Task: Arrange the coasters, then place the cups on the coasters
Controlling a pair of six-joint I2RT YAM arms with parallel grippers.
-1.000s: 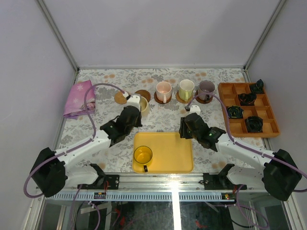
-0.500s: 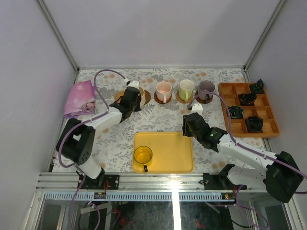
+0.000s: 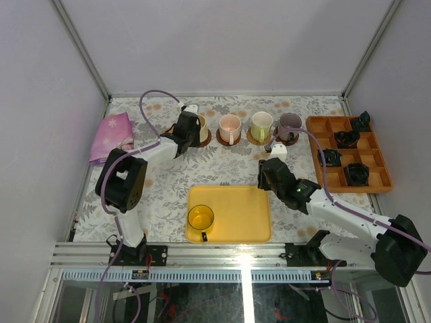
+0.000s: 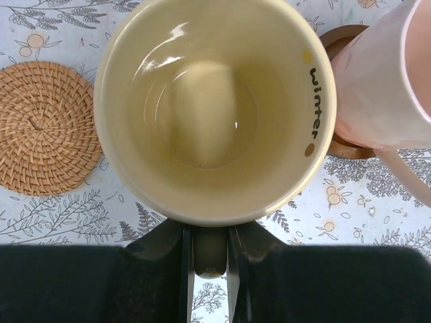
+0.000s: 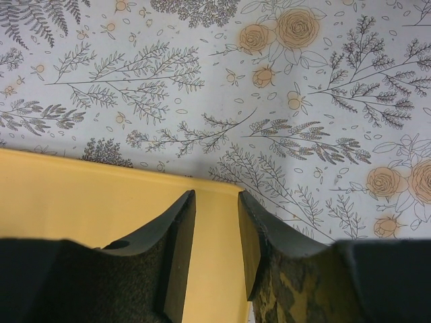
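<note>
While the left gripper (image 4: 209, 252) clamps the cream cup (image 4: 214, 108) by its handle, I see the cup between the woven tan coaster (image 4: 44, 128) and the pink cup (image 4: 380, 81); can't tell if it's seated. Right gripper (image 5: 214, 249) parted, empty, over the yellow tray (image 5: 81, 202) edge.

Bright even overhead light, faint soft shadows, small glare inside cream cup (image 4: 209, 114), focus crisp throughout

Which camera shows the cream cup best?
Left wrist view: the cream cup fills it, interior and lettering clear. The top view shows it small, partly behind the left end effector. The right wrist view misses it.
</note>
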